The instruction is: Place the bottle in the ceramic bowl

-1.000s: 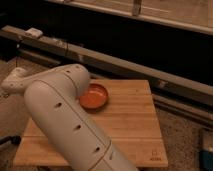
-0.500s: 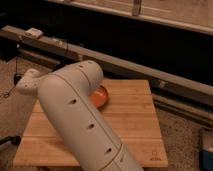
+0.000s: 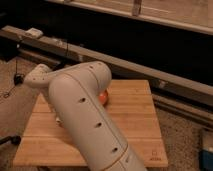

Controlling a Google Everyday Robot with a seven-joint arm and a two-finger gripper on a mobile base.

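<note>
Smooth rnd arm point(image 3: 85, 117) hides gripper, half glossy ceramic bowl point(image 3: 103, 97).

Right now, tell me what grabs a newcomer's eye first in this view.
The big white robot arm fills the foreground, rising from the bottom edge across the wooden table. Just past it peeks a sliver of the orange ceramic bowl, near the table's middle. The gripper is hidden behind the arm.
</note>
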